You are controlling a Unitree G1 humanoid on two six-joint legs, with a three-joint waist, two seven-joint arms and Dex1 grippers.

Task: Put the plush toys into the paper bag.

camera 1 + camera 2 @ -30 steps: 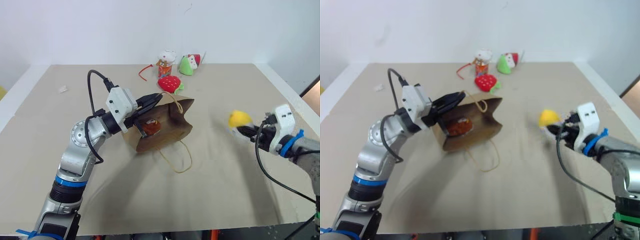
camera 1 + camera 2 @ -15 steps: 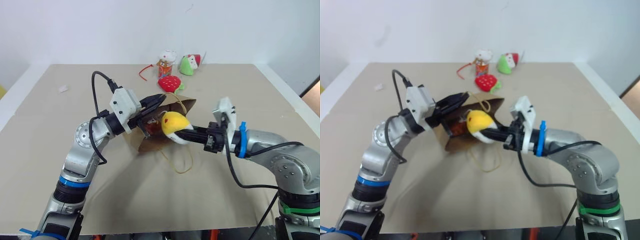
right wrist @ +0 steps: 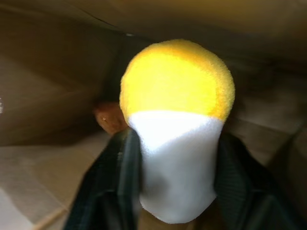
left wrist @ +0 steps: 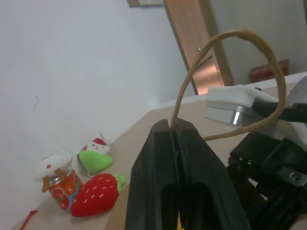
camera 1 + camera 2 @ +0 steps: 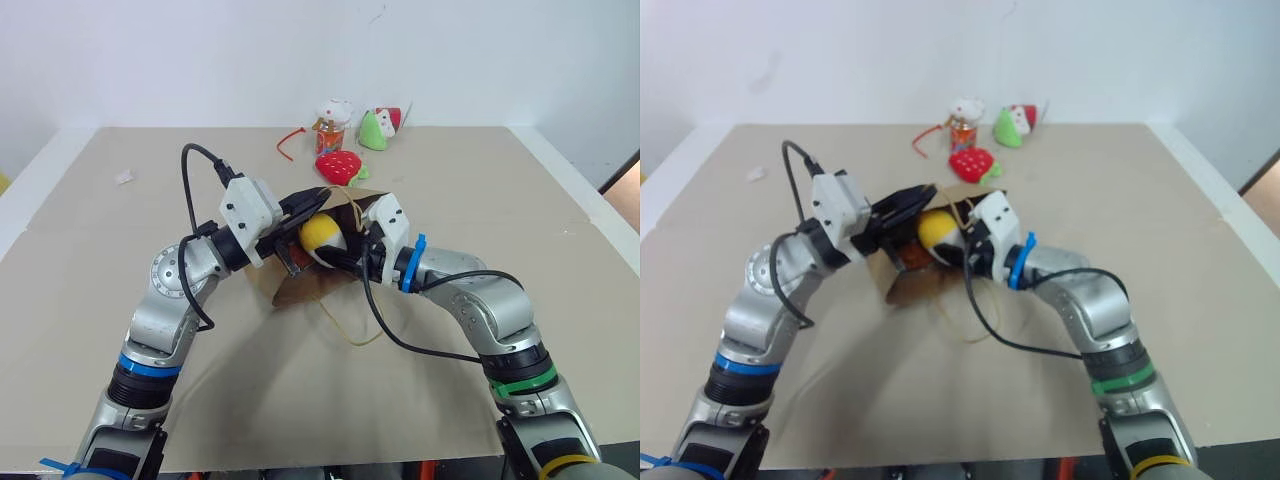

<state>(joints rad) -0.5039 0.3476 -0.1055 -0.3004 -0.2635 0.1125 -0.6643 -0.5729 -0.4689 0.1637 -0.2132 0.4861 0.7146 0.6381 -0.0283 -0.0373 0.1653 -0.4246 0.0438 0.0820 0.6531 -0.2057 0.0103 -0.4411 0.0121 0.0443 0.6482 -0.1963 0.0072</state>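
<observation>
Yellow-and-white egg toy (image 5: 324, 232) between right gripper (image 5: 338, 252) fingers at paper bag (image 5: 300, 288) mouth, left gripper (image 5: 312, 203) pinching bag handle (image 4: 230, 72)

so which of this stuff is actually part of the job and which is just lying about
Job:
- paper bag, mouth held up by the left hand, shut on its handle
- egg toy between the right hand's fingers at the bag mouth
- brown toy inside the bag
- strawberry, green plush, white plush

Lying about:
- red cord
- scrap

A: The paper bag (image 5: 300, 285) looks matt brown kraft, its handle (image 4: 225, 62) rough twisted cord.
B: The yellow-and-white egg toy (image 3: 177, 120) is fuzzy plush; the fingers (image 4: 177, 182) smooth black plastic.
</observation>
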